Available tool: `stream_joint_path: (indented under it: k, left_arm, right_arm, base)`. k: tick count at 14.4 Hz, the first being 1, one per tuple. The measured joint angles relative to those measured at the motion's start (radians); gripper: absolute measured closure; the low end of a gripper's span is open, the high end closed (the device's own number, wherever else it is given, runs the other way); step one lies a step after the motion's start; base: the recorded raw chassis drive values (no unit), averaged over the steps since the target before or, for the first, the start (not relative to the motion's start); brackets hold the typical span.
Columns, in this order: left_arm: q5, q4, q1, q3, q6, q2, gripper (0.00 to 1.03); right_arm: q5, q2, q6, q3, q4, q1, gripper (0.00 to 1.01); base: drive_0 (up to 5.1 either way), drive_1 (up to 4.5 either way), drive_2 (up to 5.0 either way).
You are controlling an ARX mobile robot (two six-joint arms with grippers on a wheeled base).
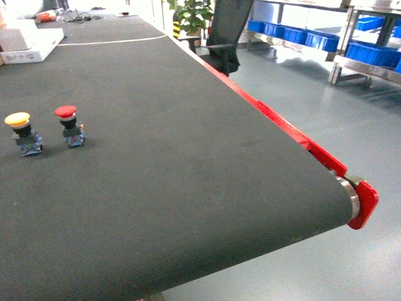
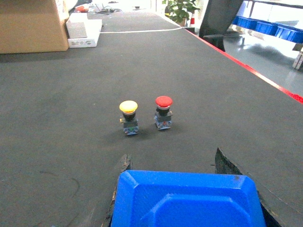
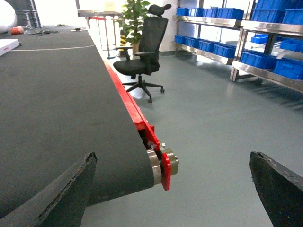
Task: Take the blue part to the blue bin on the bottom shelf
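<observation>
In the left wrist view a blue part (image 2: 189, 201), a moulded plastic piece with bevelled edges, fills the bottom of the picture between the two dark fingers of my left gripper (image 2: 173, 161), which is shut on it above the black belt. My right gripper (image 3: 173, 157) hangs open and holds nothing, past the belt's end roller (image 3: 158, 165) and over the floor. Blue bins (image 1: 374, 54) stand on the bottom shelf (image 1: 366, 70) of a silver rack at the far right; the blue bins (image 3: 279, 66) also show in the right wrist view. Neither gripper appears in the head view.
A yellow push button (image 2: 129, 116) and a red push button (image 2: 163, 111) stand upright on the conveyor belt (image 1: 175, 157) ahead of the left gripper. Cardboard box (image 2: 31, 26) and white box (image 1: 28, 47) at the belt's far end. An office chair (image 3: 142, 61) stands beside the red belt edge.
</observation>
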Motion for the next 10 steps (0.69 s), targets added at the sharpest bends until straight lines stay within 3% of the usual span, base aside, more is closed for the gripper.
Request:
stream_joint_path:
  k: [5, 10]
  left_arm:
    - [0.000, 0.000, 0.000, 0.000, 0.000, 0.000, 0.59]
    - [0.000, 0.000, 0.000, 0.000, 0.000, 0.000, 0.59]
  right_arm:
    - [0.000, 0.000, 0.000, 0.000, 0.000, 0.000, 0.03]
    - [0.000, 0.000, 0.000, 0.000, 0.000, 0.000, 0.03]
  base:
    - [0.0, 0.00, 0.0]
    - [-1.6, -1.62, -1.6]
